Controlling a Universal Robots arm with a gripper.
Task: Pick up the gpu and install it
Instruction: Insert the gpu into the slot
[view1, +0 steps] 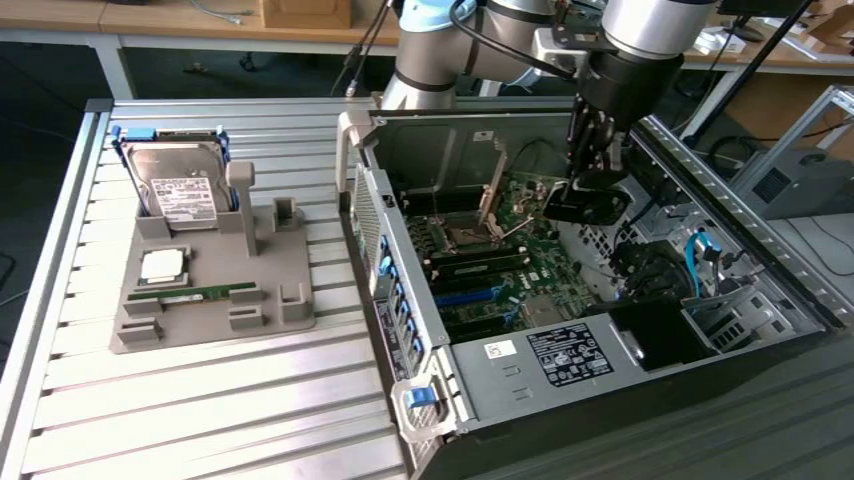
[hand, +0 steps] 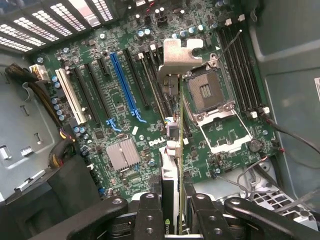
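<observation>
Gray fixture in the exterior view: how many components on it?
3: hard drive upright at its back, CPU flat in the middle, green memory stick lying in front. None seem hidden. The gpu is in the jaws.

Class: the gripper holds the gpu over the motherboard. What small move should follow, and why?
Probably nudge the gpu sideways toward the blue slot: the gripper holds it edge-on above the motherboard, and its edge appears to hang beside the cpu socket, not over a slot.

I see soft, even overhead light. In the exterior view the slatted worktop (view1: 200, 400) glares pale and the inside of the computer case (view1: 454, 150) lies in shadow. In the wrist view the motherboard (hand: 125, 115) is evenly lit, the silver bracket of the gpu (hand: 172, 155) shines, and the pincer (hand: 173, 212) is dark.
</observation>
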